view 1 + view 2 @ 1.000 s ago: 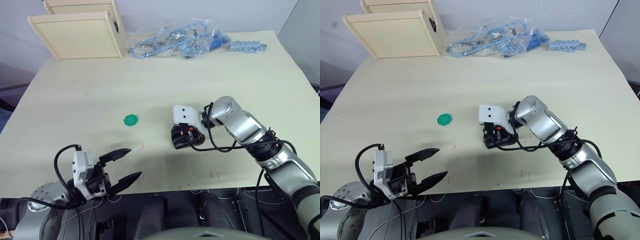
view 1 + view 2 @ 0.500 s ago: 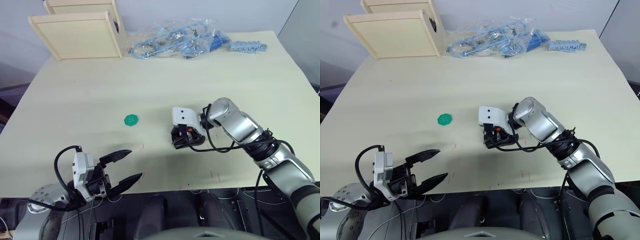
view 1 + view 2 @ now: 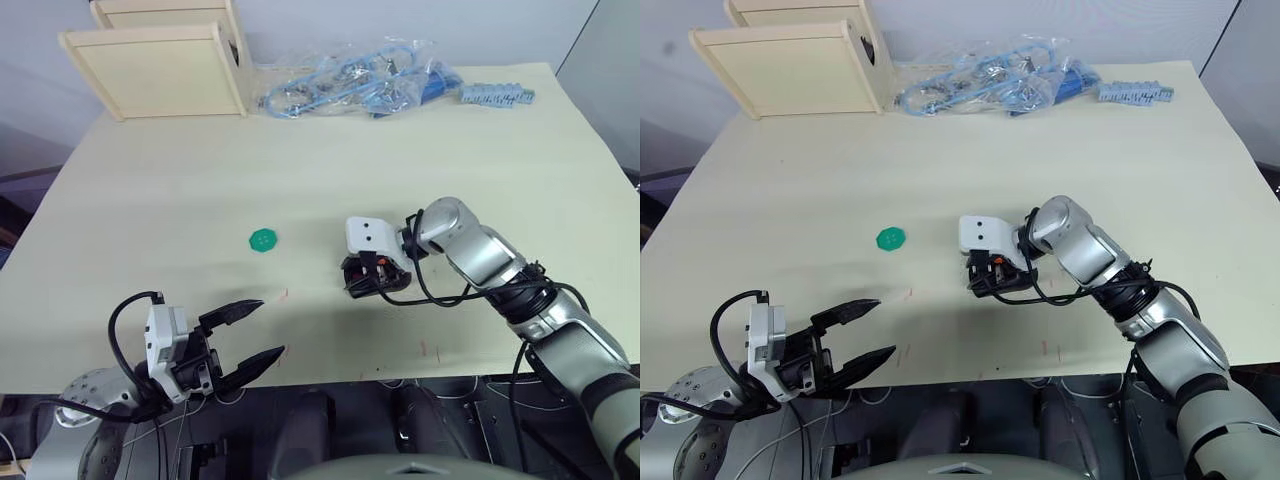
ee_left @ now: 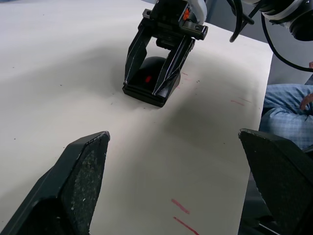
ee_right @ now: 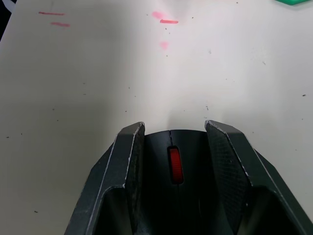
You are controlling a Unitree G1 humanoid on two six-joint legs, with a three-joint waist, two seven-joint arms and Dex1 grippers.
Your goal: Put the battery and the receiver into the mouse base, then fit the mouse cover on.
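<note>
A pale bench (image 3: pixel 420 130) carries the work. The right pincer (image 5: pixel 171 132) clamps a black mouse (image 4: pixel 149 78) resting on the bench near its middle, one finger on each flank, a red strip between them. The left pincer (image 3: pixel 250 330) hangs spread wide at the near edge, well apart. A green disc (image 3: pixel 263 239) lies between.

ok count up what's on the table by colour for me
Black: 1, the mouse between the right gripper's fingers
Green: 1, the disc
Blue: 2, the bagged parts and the strip
Wooden: 1, the box
Total: 5
</note>
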